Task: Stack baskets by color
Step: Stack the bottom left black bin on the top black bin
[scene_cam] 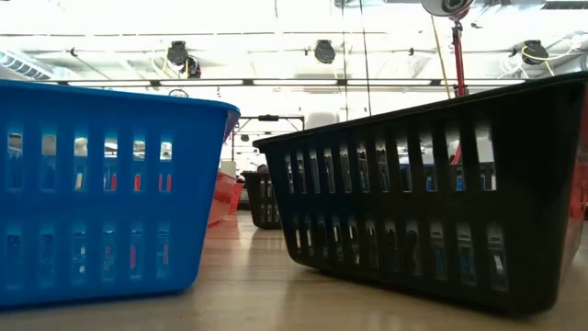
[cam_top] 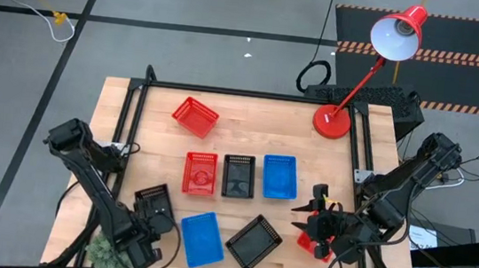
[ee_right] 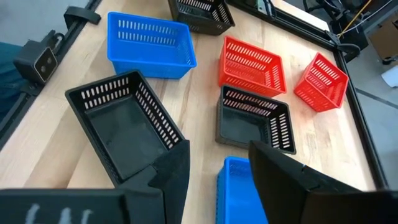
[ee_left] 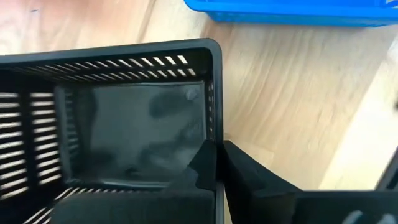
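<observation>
Now the left gripper [ee_left: 219,163] pinches the wall of a black basket [ee_left: 124,124] near a blue basket [ee_left: 292,11]; the right gripper [cam_top: 312,220] hovers open.

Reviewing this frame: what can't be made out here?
- High view: red object under the right gripper, mostly covered by it; basket or not, unclear.
- High view: only two blue baskets show; whether the row's blue basket is a stack, unclear.
- Low view: front blue basket and front black basket block the table behind.
</observation>
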You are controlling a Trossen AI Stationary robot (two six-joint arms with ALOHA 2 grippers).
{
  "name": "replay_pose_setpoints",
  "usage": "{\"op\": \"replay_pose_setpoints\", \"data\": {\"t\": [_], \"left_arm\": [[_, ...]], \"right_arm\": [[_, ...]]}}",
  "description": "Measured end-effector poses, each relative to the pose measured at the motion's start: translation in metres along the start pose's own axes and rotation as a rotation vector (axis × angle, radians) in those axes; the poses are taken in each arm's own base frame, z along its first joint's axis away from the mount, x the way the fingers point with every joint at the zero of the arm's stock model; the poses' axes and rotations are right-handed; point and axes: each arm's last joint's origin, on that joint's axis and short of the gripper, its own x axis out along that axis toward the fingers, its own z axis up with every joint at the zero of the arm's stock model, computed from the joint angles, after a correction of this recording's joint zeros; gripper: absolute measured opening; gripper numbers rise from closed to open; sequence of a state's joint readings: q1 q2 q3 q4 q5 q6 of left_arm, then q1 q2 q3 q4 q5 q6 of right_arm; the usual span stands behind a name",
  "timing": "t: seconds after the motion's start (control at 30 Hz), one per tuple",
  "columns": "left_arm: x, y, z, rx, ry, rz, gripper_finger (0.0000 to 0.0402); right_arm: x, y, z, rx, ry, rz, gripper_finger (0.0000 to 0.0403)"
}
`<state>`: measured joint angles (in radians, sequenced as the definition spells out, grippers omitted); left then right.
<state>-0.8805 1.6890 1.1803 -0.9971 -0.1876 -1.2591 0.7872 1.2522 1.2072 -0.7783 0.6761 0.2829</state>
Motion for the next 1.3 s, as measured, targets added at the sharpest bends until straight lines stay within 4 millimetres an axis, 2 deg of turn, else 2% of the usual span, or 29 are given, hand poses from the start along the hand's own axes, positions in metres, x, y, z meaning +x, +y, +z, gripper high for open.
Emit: {"op": "replay_pose_setpoints", "data": {"t": [0.2,0.4,0.67,1.0,1.3], "left_arm": [[-0.026,-0.001,0.007,0.013,0.017,0.040,0.0011],[-0.058,0.000,0.015,0.034,0.022,0.087,0.0006],[-0.093,0.004,0.028,0.099,-0.068,0.121,0.0005],[-0.105,0.013,0.055,0.191,-0.130,0.145,0.0004],[-0.119,0.027,0.091,0.291,-0.261,0.212,0.0003]], "right_arm": [[0.006,0.002,-0.008,-0.031,0.023,-0.007,0.0157],[0.006,0.003,-0.008,-0.030,0.015,-0.006,0.0157],[0.006,0.003,-0.008,-0.032,0.015,-0.007,0.0157],[0.006,0.003,-0.008,-0.032,0.015,-0.007,0.0157],[0.006,0.003,-0.008,-0.040,0.015,-0.007,0.0157]]}}
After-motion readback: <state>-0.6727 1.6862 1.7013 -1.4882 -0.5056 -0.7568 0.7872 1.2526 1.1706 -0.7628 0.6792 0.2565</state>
